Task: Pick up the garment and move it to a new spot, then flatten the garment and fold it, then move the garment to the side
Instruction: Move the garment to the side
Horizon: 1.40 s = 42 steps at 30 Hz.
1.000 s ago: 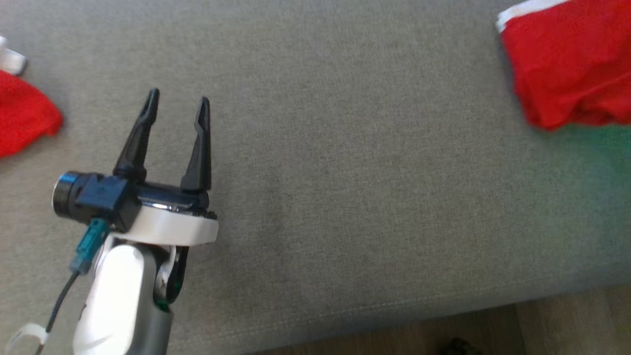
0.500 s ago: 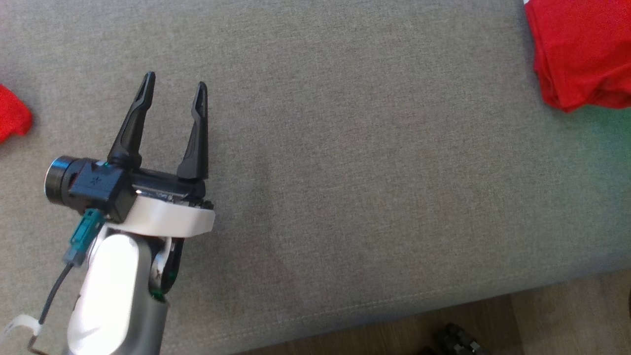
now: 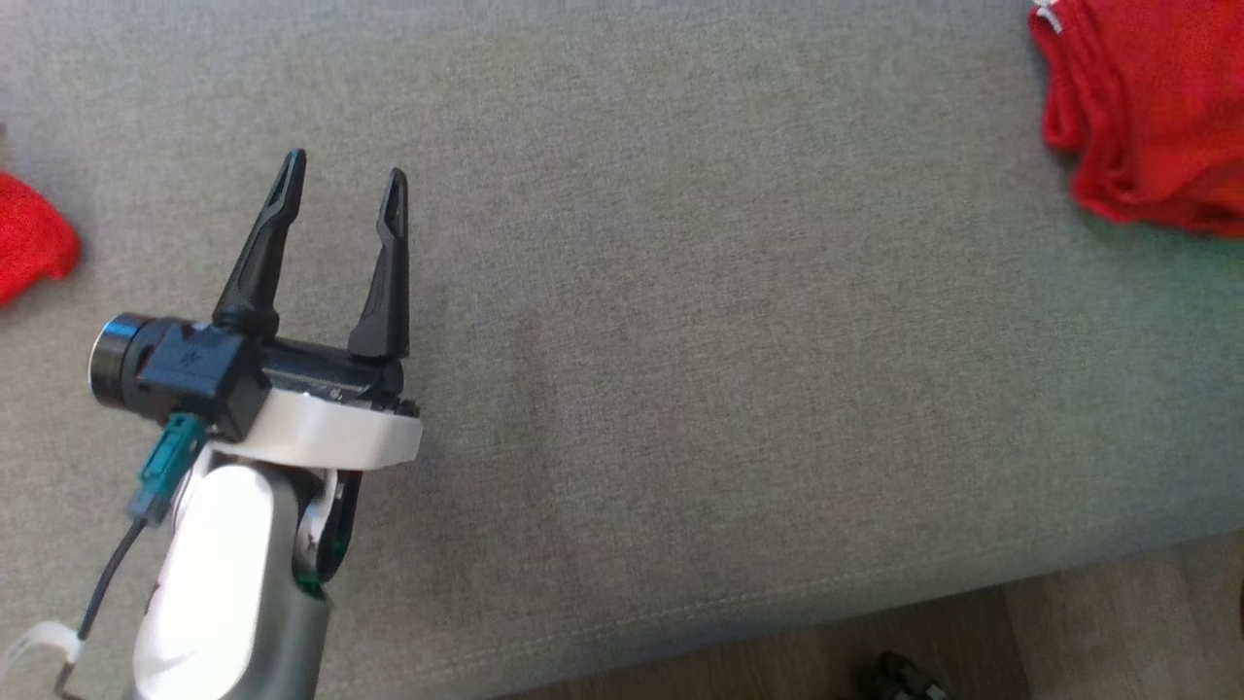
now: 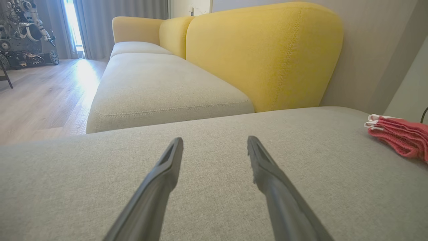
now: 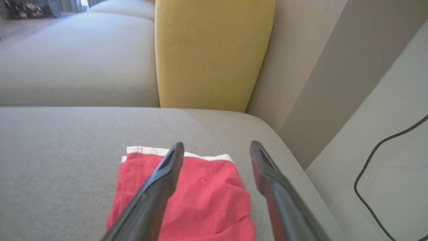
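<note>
Red garment [image 5: 200, 187]: folded, white-edged, at the right end of the grey sofa cushion [image 3: 729, 340].
Left hand [image 3: 345, 167]: spread wide, empty, above the cushion.
Right hand [image 5: 217, 145]: wide apart over the garment, gripping nothing.

Grey cushion [image 3: 680, 340]; yellow backrest [image 4: 260, 57] behind it; wood floor [image 4: 43, 100] beyond; curtains [image 4: 93, 26] far off; black cable [image 5: 355, 183] past cushion's end.

Grey cushion [image 3: 680, 340] bears folded red garment [image 3: 1147, 107] at right, red cloth [image 3: 29, 243] at left.
</note>
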{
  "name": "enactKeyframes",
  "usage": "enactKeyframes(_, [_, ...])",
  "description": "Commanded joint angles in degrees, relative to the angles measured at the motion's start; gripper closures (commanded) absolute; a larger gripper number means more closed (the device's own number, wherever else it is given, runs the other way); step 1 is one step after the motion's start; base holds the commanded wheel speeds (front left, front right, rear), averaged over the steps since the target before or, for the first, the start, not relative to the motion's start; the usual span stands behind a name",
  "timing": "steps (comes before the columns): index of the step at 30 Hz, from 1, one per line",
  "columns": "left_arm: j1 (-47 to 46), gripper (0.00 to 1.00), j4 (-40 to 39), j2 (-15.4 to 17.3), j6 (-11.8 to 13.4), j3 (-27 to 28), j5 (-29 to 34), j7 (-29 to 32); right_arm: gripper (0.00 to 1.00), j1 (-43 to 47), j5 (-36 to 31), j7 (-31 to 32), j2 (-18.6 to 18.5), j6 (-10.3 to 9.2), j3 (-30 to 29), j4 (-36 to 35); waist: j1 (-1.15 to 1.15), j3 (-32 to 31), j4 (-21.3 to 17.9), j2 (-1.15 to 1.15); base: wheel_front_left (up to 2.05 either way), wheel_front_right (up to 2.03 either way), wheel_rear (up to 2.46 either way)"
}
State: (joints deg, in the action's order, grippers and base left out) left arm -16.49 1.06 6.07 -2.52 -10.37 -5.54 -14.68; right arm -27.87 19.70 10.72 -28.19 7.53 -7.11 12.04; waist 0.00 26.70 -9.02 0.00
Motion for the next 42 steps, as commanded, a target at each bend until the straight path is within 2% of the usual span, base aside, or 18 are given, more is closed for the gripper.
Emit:
enactKeyframes(1, [0.54,0.0,-1.56,0.98,0.33,1.95,0.22,-0.31,0.0,2.98,-1.07,-1.41,1.34,-0.04,-1.27,-4.33,0.0,-1.18,-0.04,0.0,0.0,0.0,0.0])
enactKeyframes(6, [2.45,0.0,-0.94,0.83,0.8,2.48,-0.26,-0.31,0.0,9.04,-4.56,-3.47,10.51,-0.04,-2.16,-13.98,0.0,-4.2,0.2,0.0,0.0,0.0,0.0])
enactKeyframes(11, [4.24,0.0,-0.25,0.42,1.27,2.85,-0.93,-0.31,0.0,14.94,-7.13,-5.14,18.54,-0.04,0.51,-20.96,0.0,-7.45,1.62,0.0,0.0,0.0,0.0])
enactKeyframes(12, [4.24,0.0,-0.25,0.42,1.27,2.85,-0.93,-0.31,0.0,14.94,-7.13,-5.14,18.54,-0.04,0.51,-20.96,0.0,-7.45,1.62,0.0,0.0,0.0,0.0])
enactKeyframes(16, [5.71,0.0,0.16,-0.03,1.8,3.14,-1.45,-0.31,0.0,18.29,-9.17,-6.56,22.48,-0.04,3.97,-23.06,0.0,-9.96,3.53,0.0,0.0,0.0,0.0])
enactKeyframes(23, [7.88,0.0,0.94,-0.44,2.87,4.05,-2.08,-0.31,0.0,21.27,-11.41,-8.12,24.62,-0.04,9.04,-21.9,0.0,-13.79,8.07,0.0,0.0,0.0,0.0])
enactKeyframes(29, [10.75,0.0,1.63,-0.47,3.77,5.35,-2.76,-0.31,0.0,23.43,-12.32,-9.15,25.12,-0.04,10.99,-19.64,0.0,-17.2,10.96,0.0,0.0,0.0,0.0])
enactKeyframes(42, [16.62,0.0,2.92,0.74,2.91,4.08,-3.01,0.15,0.0,28.72,-11.91,-9.75,25.29,-0.04,9.73,-17.82,0.0,-23.49,11.25,0.0,0.0,0.0,0.0])
